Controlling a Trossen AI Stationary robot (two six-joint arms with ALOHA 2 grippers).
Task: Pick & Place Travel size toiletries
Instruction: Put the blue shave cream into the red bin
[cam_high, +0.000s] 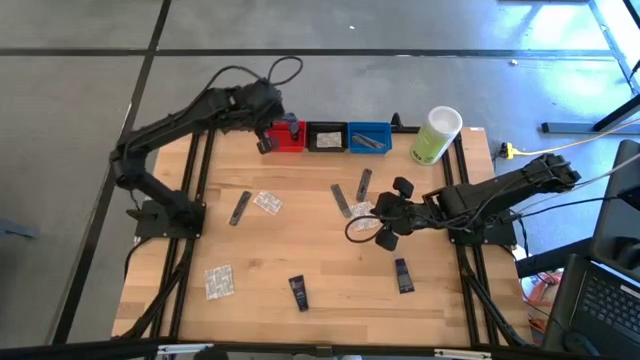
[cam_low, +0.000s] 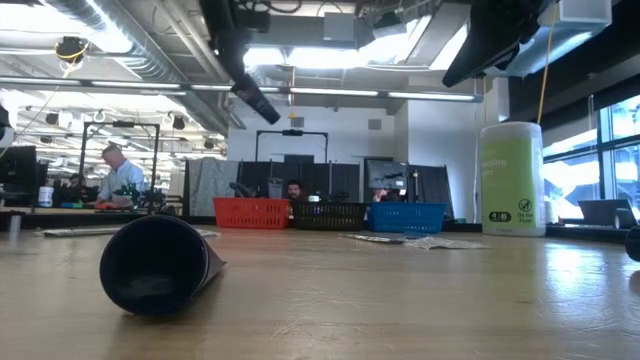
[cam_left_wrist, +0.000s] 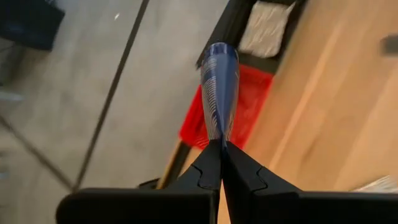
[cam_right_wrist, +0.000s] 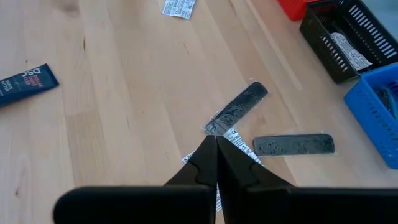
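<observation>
Your left gripper (cam_left_wrist: 219, 144) is clamped on a navy tube (cam_left_wrist: 219, 87), holding it above the red bin (cam_high: 285, 137) at the table's far edge. Your right gripper (cam_right_wrist: 216, 142) is pinched together above a clear packet (cam_right_wrist: 231, 138) mid-table, beside two grey sachets (cam_right_wrist: 238, 107).

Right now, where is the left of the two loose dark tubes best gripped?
Probably across the middle of the tube, from straight above, closing on its long sides: it lies flat on the table, narrow across, with bare wood all round.
</observation>
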